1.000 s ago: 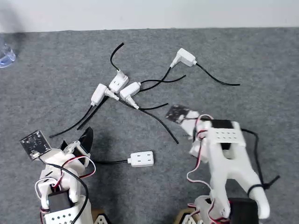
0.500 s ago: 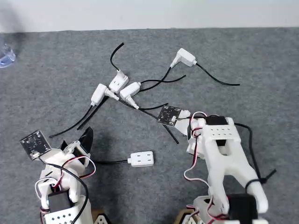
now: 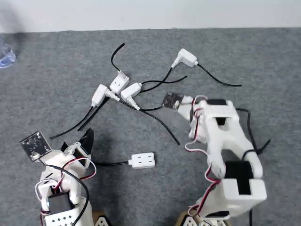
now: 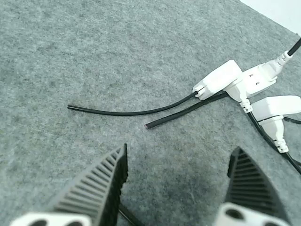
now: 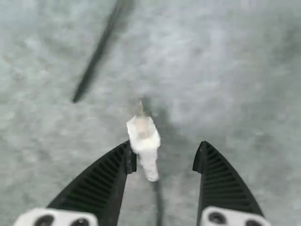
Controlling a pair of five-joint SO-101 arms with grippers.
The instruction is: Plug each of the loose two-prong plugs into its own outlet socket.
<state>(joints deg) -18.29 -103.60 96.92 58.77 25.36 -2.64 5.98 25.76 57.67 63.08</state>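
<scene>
Surface (image 3: 51,56): grey and felt-like; everything I work with lies on it.
Left arm (image 3: 61,183): sits at the near left corner of my high view, back from the tangle of cables.
Left gripper (image 4: 179,155): fingers spread wide, nothing between them, a black cable on the grey beneath.
Right arm (image 3: 221,134): stretched out over the middle of the surface, its wrist close to the black cables.
Right gripper (image 5: 165,145): fingers apart and gripping nothing, hanging low over the surface.
Loose plug (image 5: 143,136): small and white, lying between the right fingers, close against one and clear of the other. I cannot tell whether it touches that finger.
Connector cluster (image 3: 116,88): three white pieces lying together left of centre, with black cables fanning out from them. In my left wrist view they lie ahead of the open fingers and well apart from them.
Angled plug (image 3: 186,58): white, alone on the far side, its black cable trailing off to the right.
Outlet block (image 3: 142,160): white, three sockets in a row, lying between the two arm bases; its cable runs leftward.
Cable ends (image 4: 108,110): two black ends lie on the grey ahead of the left fingers.
</scene>
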